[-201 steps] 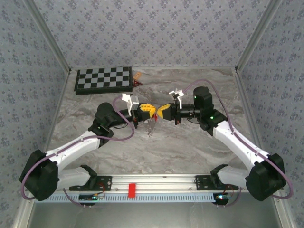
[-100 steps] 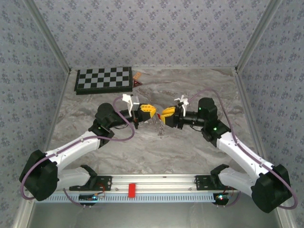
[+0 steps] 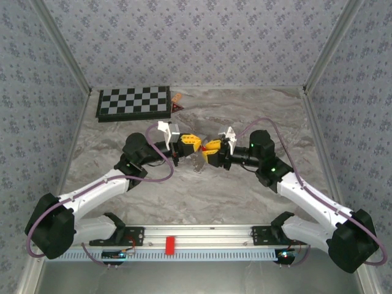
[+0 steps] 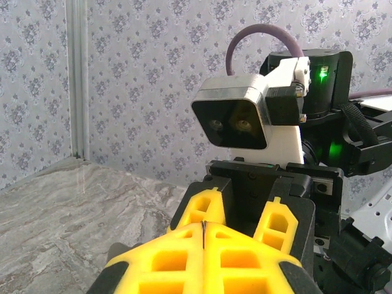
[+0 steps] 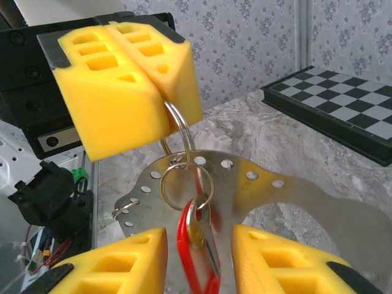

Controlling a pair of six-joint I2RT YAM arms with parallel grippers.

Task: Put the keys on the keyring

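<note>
**Item:** red key on keyring, hanging in the air above the bench, midway between the two arms.

**Left pincer**: closed, its fingertips pinching the keyring's large wire loop. A smaller ring, a perforated metal tag and the key hang below.

**Right pincer**: jaws apart, one finger on either side of the dangling key. As far as I can see, neither finger touches it.

**Step, as I judge it:** taking hold of the key again to seat it on the ring.

**Handling note:** I would close slowly on the red head rather than the blade and keep the left grip motionless. I would also stay clear of the tag, since a knock there would likely swing the whole bunch.

**Change, seen from above:**
- Half a second ago the right pincer stood back from the left with a gap between them. Now it sits close beside it.
- A second ago the two met tip to tip, and the right arm's elbow was farther back over the bench.
</note>
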